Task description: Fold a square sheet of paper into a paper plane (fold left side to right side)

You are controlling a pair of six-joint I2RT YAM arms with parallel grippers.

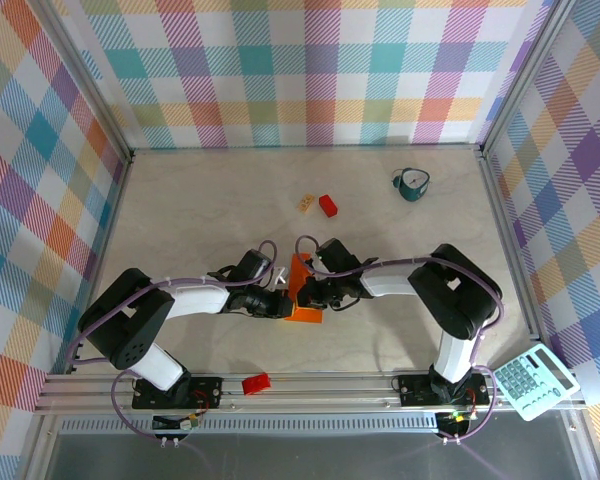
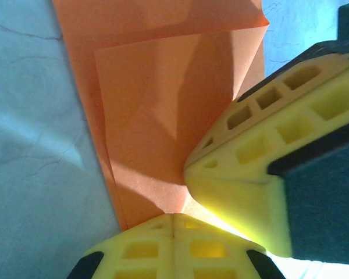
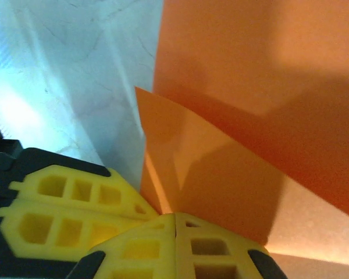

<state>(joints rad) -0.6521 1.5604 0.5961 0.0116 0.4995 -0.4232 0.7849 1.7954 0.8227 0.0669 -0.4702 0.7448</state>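
Observation:
The square sheet of paper (image 1: 302,290) is bright orange and lies partly folded at the table's middle, one flap creased over the layer beneath (image 2: 163,87) (image 3: 250,87). My left gripper (image 1: 283,304) comes in from the left, its yellow fingers shut, tips touching the paper's edge (image 2: 173,224). From the right, my right gripper (image 1: 310,293) is also shut, tips set against the folded flap (image 3: 174,224). The two grippers almost touch each other: the right fingers (image 2: 250,145) show in the left wrist view, the left fingers (image 3: 64,203) in the right wrist view. I cannot see paper between either pair of jaws.
A small red block (image 1: 328,205) and a tan block (image 1: 307,203) lie beyond the paper. A teal cup-like thing (image 1: 412,183) sits at the back right. Another red block (image 1: 256,383) rests on the near rail, a calculator (image 1: 528,380) at the right front corner.

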